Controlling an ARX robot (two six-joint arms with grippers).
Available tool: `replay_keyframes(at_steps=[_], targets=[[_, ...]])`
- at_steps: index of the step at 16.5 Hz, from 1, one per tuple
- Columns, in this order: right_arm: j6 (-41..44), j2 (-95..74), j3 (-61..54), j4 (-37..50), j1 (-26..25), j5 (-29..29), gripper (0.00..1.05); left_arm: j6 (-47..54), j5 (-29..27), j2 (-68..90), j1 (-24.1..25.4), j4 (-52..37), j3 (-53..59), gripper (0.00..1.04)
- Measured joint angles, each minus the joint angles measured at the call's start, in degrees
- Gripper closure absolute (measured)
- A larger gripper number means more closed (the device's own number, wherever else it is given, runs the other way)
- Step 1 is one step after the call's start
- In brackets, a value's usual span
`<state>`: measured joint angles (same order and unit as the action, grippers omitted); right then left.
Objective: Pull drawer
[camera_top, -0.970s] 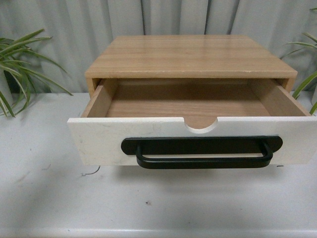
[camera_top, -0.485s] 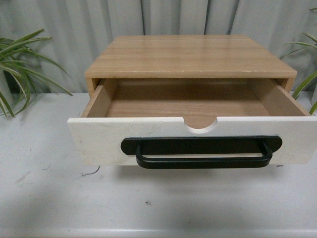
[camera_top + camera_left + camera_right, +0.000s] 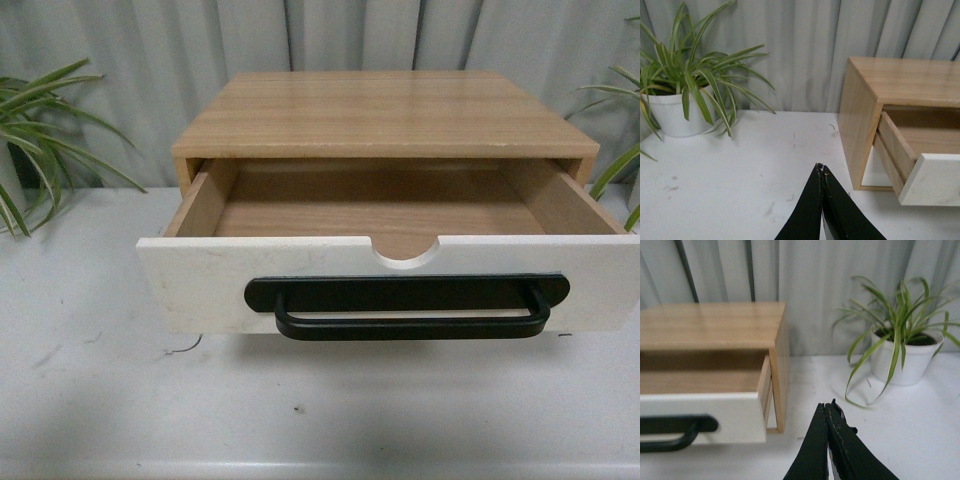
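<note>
Drawer [image 3: 390,240] sitting pulled well out of the wooden cabinet [image 3: 385,112], white front hanging forward over the white table [image 3: 100,400], empty wooden floor open to view behind the half-round notch. Black bar handle [image 3: 408,305] untouched, nothing hooked on it. Looks basically done as far as pulling goes, judging by how much of the inside shows. Left gripper [image 3: 822,170] parked off to the cabinet's left side, tips pressed together on nothing, low over bare table, potted plant [image 3: 677,95] further out beyond it. Right gripper [image 3: 827,407] mirrored on the other side, also pinched closed and empty, just off the drawer's right corner with the other potted plant [image 3: 902,347] behind. Probably held back and to the sides like that to stay clear of the front and the handle, so nothing bumps the drawer back in. Neither arm visible from the front camera, which fits with both being tucked out wide. Can't tell how much travel is left on the slides, hidden under the cabinet top.
</note>
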<state>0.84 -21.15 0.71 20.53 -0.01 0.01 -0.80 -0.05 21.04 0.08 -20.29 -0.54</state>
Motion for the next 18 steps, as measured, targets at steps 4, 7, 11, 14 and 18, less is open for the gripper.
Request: replay_keyframes(at_steps=[4,7,11,14,18], targets=[[-0.02,4.28,0.00,-3.30,0.00,0.00,1.03,0.00,0.02,-4.48,0.02,3.43,0.00,1.03],[-0.02,6.62,0.00,-6.03,0.00,0.00,1.03,0.00,0.00,-6.99,0.00,6.25,0.00,1.03],[-0.02,9.81,0.00,-9.20,0.00,0.00,1.03,0.00,0.02,-9.99,0.00,9.16,0.00,1.03],[-0.02,18.36,0.02,-20.70,0.00,0.04,1.03,0.00,0.11,-18.84,0.00,21.00,-0.04,1.03],[-0.02,20.96,0.04,-20.76,0.00,0.00,1.03,0.02,0.04,-20.50,0.00,20.39,-0.02,1.03]])
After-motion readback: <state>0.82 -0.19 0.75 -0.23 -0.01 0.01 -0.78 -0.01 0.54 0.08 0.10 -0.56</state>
